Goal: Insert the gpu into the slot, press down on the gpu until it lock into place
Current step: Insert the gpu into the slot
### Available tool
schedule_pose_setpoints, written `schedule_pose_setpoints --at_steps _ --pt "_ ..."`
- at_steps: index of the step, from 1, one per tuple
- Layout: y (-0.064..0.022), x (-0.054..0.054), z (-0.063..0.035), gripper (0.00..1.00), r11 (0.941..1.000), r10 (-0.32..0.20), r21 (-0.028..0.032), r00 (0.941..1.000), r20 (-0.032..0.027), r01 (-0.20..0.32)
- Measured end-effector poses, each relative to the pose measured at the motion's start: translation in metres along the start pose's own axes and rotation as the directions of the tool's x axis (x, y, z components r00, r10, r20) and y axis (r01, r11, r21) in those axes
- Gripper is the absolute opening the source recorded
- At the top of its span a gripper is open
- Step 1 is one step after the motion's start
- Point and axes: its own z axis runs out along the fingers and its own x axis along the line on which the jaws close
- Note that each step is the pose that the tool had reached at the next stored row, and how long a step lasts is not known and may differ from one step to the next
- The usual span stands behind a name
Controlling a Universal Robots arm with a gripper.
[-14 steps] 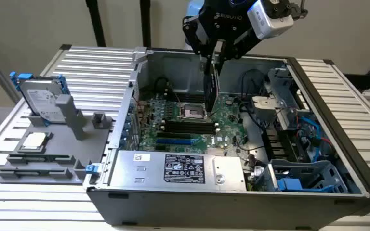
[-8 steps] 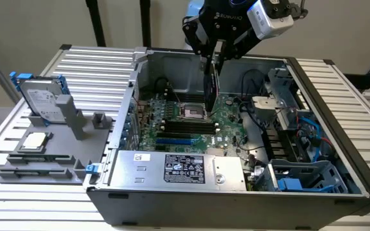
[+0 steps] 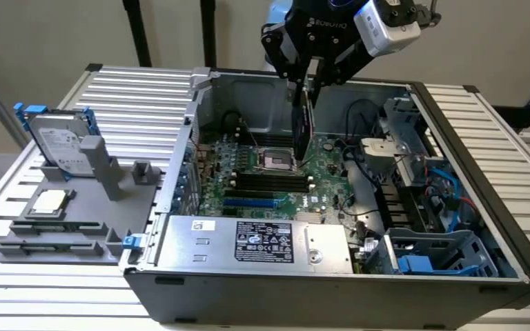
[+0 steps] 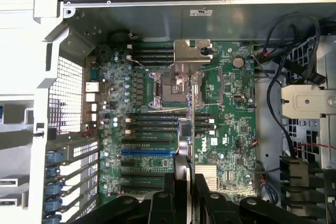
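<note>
My gripper point(image 3: 306, 81) hangs over the open computer case, shut on the gpu point(image 3: 303, 131), a thin black card held upright on its edge above the motherboard. In the wrist view the gpu point(image 4: 185, 145) appears edge-on, running up from my gripper point(image 4: 182, 192) across the board near the processor socket. The slot point(image 3: 249, 204) is a bright-blue strip on the board, nearer the power supply. In the wrist view the slot point(image 4: 147, 151) lies beside the card's lower end, and the card hangs above the board, apart from it.
A grey power supply point(image 3: 256, 241) with a white label fills the case's near side. The square processor socket point(image 4: 170, 87) and black memory slots point(image 4: 152, 121) lie on the board. Cables point(image 4: 283, 51) and a drive cage point(image 3: 430, 255) crowd the exterior view's right. A grey fixture point(image 3: 63, 207) holds a hard drive point(image 3: 58, 141).
</note>
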Motion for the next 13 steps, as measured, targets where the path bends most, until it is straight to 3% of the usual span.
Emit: schedule_pose_setpoints --at_steps 3,7,13 --pt "0.0002 0.0001 -0.0001 0.26 0.9998 -0.019 0.0005 0.9998 -0.0015 0.019" --pt "0.0002 0.0 0.0 0.26 0.9959 -0.09 0.0028 0.9959 -0.0072 0.09" --pt "0.0002 0.0 0.0002 0.26 0.9801 -0.198 0.0059 0.98 -0.016 0.198"
